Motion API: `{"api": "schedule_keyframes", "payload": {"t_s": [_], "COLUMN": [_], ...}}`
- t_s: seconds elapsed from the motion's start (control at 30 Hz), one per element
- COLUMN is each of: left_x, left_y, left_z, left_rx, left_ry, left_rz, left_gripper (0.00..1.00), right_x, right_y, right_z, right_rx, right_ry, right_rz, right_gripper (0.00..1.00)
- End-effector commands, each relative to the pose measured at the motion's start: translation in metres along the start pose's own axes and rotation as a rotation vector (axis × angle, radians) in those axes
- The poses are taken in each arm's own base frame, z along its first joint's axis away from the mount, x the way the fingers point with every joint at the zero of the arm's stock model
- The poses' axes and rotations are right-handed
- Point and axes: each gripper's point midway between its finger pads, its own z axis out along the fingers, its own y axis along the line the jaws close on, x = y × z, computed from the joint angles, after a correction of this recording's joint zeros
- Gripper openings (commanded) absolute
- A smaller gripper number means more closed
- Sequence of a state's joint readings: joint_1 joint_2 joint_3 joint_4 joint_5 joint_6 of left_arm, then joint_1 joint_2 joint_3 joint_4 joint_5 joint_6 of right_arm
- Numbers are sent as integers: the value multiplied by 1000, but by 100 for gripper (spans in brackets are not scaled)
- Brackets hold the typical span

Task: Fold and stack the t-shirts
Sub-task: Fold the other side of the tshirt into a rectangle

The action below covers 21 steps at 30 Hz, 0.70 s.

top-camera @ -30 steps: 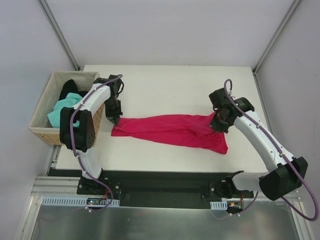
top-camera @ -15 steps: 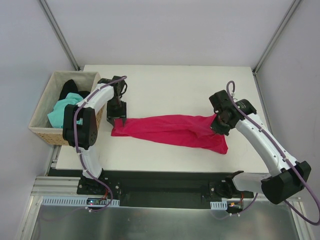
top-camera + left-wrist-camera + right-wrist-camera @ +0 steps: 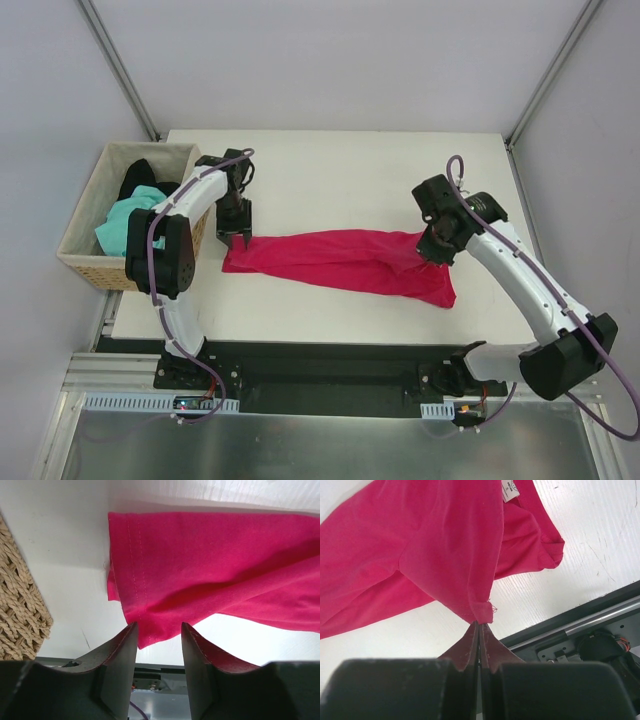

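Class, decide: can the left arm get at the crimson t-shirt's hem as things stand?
Probably yes: its open fingers flank the crimson t-shirt at its hem corner, nothing covering it; the basket stands aside.

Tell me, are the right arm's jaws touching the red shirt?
Touching. The right wrist view shows the jaws shut together on a pinched corner of the red shirt, with cloth caught between their tips.
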<state>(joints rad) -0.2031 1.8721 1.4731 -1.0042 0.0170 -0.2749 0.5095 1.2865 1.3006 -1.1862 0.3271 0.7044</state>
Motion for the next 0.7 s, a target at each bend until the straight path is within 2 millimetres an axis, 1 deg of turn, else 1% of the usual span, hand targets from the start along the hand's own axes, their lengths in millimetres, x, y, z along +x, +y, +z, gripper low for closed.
{"api": "schedule_keyframes", "payload": {"t_s": [0.0, 0.23, 0.37, 0.53, 0.57, 0.67], "left_x": [-20, -38, -41, -41, -40, -42], "left_y": [-8, -15, -15, -12, -11, -9], "left_z": [-9, 7, 18, 37, 43, 51], "left_rx": [17, 15, 10, -16, -22, -21], "left_ry": [-63, -48, -21, 24, 40, 56], "left_rz": [4, 8, 15, 18, 13, -15], "left_gripper": [39, 29, 27, 27, 27, 26], "right_x": [-9, -19, -25, -29, -30, -32], "right_y": [0, 6, 10, 10, 10, 10], "right_z": [-11, -15, -21, -26, -27, -30], "right_rx": [10, 26, 21, 31, 33, 32], "right_ry": [-24, -34, -44, -44, -46, -56], "right_rz": [-17, -32, -28, -25, -25, -21], "right_gripper": [1, 1, 1, 1, 1, 1]}}
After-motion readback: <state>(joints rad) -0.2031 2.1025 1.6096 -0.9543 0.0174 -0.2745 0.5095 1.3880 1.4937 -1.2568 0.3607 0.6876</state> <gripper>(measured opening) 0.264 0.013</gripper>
